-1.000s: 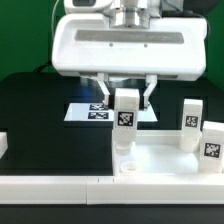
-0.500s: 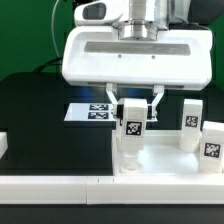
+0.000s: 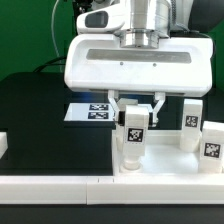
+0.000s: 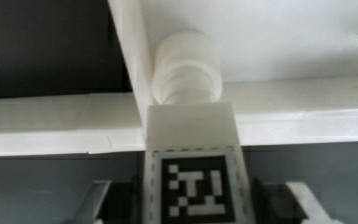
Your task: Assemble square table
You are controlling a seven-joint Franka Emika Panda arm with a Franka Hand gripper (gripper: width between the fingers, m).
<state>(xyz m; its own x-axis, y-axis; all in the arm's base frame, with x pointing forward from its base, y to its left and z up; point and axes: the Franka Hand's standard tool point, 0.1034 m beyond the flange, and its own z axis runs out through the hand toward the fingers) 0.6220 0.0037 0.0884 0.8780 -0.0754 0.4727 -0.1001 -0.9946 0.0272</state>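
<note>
My gripper [image 3: 136, 108] is shut on a stubby white table leg [image 3: 133, 136] and holds it upright, with its black-and-white tag facing the exterior camera. The leg's lower end reaches the near left corner of the white square panel [image 3: 165, 158]. I cannot tell whether it touches the corner socket. Two more tagged legs [image 3: 192, 124] [image 3: 213, 142] stand on the panel at the exterior view's right. In the wrist view the held leg [image 4: 194, 135] runs down between my fingers [image 4: 108, 200] of the gripper [image 4: 197, 205] toward the panel [image 4: 291, 55].
The marker board [image 3: 92, 110] lies on the black table behind the gripper. A long white rail [image 3: 60, 186] runs along the front edge below the panel. A small white piece [image 3: 3, 146] sits at the exterior view's far left.
The gripper has come down with the leg and shifted slightly to the exterior view's right, bringing the leg's lower end to the panel's corner. The grip has not changed.
</note>
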